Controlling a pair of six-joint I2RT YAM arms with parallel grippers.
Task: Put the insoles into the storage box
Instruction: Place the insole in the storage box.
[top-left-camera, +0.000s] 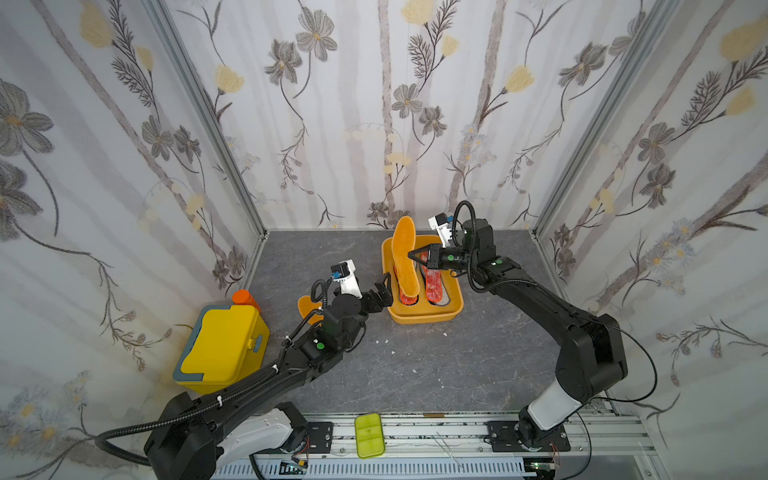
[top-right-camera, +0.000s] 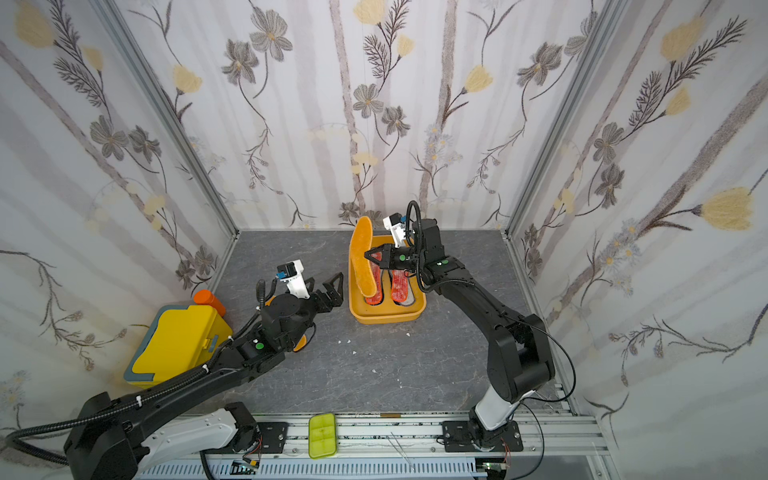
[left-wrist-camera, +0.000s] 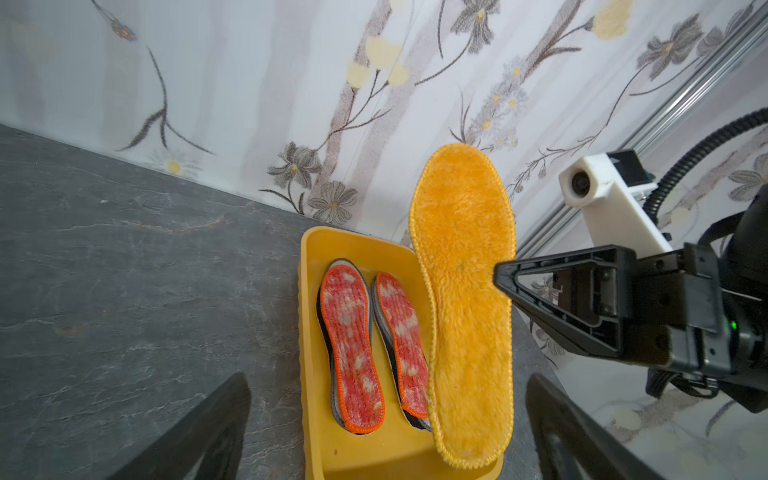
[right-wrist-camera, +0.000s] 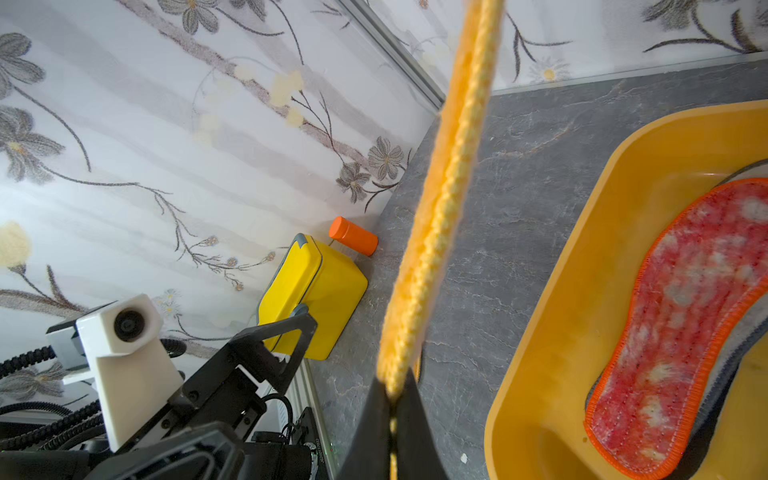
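The storage box (top-left-camera: 419, 319), a shallow yellow-orange tray, stands at the back of the grey table. Two red-orange speckled insoles (left-wrist-camera: 353, 345) lie side by side in it, with grey and black edges showing beneath them. My right gripper (top-left-camera: 411, 255) is shut on the side edge of an orange-yellow insole (top-left-camera: 405, 253). That insole is held up in the air above the box, its toe rising above the far rim. My left gripper (left-wrist-camera: 388, 380) is open and holds nothing, just outside the box's left wall. Another orange-yellow insole (top-left-camera: 307, 307) lies on the table, half hidden under the left wrist.
A yellow lidded box (top-left-camera: 224, 345) with grey-blue trim stands at the left wall, an orange cylinder (top-left-camera: 245, 298) behind it. A lime-green tray (top-left-camera: 369, 434) rests on the front rail. Small white crumbs (top-left-camera: 382, 341) dot the table in front of the storage box.
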